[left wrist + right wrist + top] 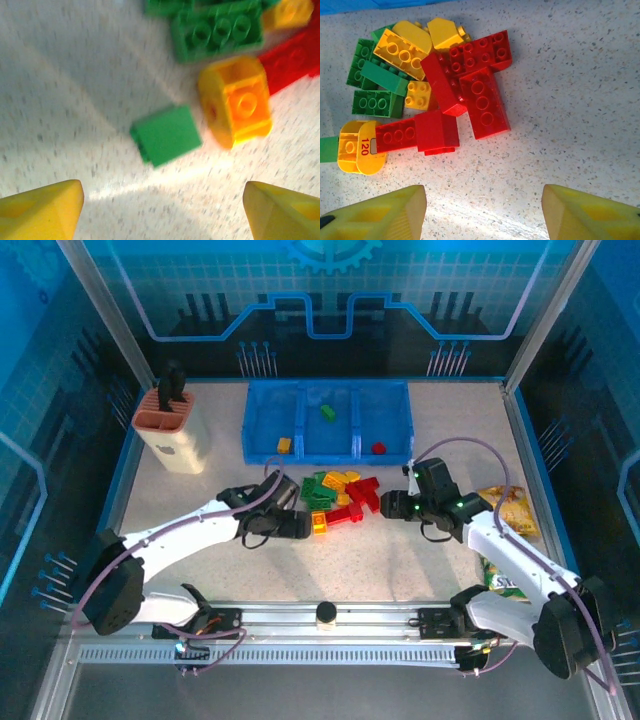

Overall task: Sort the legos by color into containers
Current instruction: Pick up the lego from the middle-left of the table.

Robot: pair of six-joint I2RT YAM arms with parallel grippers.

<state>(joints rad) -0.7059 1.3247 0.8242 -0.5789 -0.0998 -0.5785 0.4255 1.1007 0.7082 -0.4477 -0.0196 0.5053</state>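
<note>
Red, green and yellow legos [345, 492] lie heaped just before the blue containers [268, 415], 1 in each.

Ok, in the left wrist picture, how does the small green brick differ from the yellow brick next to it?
Colour: the green brick is plain green, the yellow brick is yellow-orange. Face: the green brick shows a smooth face without studs, the yellow brick shows a round stud. Shape: the green brick has square corners, the yellow brick has a rounded side. Both lie on the table, not held.
</note>
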